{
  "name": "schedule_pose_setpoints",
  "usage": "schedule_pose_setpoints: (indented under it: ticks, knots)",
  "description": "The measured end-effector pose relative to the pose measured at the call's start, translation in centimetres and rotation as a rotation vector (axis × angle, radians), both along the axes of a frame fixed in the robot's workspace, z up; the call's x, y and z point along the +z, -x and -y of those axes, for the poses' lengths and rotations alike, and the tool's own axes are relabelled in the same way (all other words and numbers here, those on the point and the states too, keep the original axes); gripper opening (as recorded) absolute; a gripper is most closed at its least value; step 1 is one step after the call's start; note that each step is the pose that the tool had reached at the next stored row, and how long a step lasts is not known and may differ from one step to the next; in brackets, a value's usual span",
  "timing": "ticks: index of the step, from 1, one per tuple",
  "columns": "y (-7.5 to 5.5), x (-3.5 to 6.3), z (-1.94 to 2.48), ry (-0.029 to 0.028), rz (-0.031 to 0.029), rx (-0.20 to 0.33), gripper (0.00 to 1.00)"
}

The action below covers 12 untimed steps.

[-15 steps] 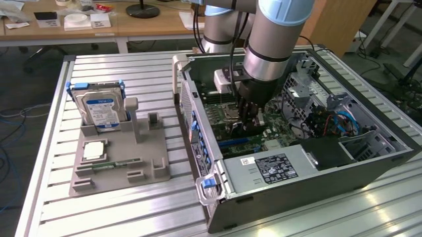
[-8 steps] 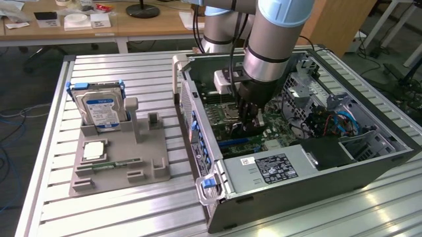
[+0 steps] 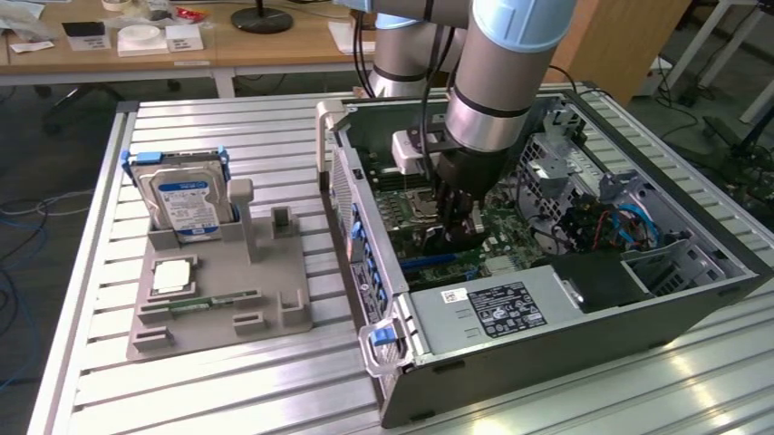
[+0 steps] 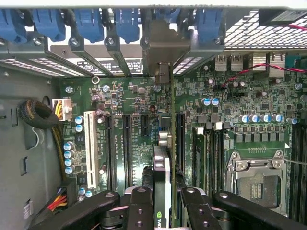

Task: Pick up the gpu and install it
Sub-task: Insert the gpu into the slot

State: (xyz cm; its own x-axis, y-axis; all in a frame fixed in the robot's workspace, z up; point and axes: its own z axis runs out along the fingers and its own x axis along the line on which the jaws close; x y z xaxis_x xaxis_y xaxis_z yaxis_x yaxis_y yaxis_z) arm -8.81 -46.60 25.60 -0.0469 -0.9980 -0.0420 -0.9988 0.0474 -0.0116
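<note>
- Where the exterior view looks down on the bench, one grey and pale-blue robot arm (image 3: 508, 63) reaches into one open dark grey computer case (image 3: 677, 299) lying on its side, the black pincer (image 3: 458, 237) low over the green motherboard (image 3: 508, 249).
- The thin, flat, dark grey-black circuit card, the gpu (image 3: 463, 217), stands on edge between the pincer's fingers, inside the case.
- To the exterior view's left, well apart from the case: one grey plastic parts holder (image 3: 212, 308), bearing one silver hard drive with a blue-white label (image 3: 181, 199) upright in a blue frame, one narrow green memory stick (image 3: 199, 304) standing on its long edge, and one small silver square chip (image 3: 173, 275).
- Surface: ribbed aluminium table (image 3: 181, 399). Room: wooden desk (image 3: 181, 59) behind, with small white boxes and a black round lamp base.
- In the wrist view, the pincer (image 4: 165, 199) is closed on the gpu (image 4: 162, 191), held edge-on between the two black fingers (image 4: 141, 206).
- The card stands over the motherboard (image 4: 120, 96), in line with the long dark slots, near one white slot (image 4: 89, 148).
- Blue latches (image 4: 88, 21) line the case's rear wall; I count six in part.
- One empty processor socket (image 4: 256, 179) lies beside the card.
</note>
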Motion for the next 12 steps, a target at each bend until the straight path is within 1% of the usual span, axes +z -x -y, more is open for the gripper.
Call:
schedule_pose_setpoints:
  ticks: [8,10,12]
  knots:
    - [0.03,-0.2,-0.01,-0.0005,0.0002,0.0,0.27]
    - [0.03,-0.23,0.0,0.0002,0.0,0.0,0.27]
    - [0.03,-0.25,-0.01,0.002,0.0001,0.0,0.27]
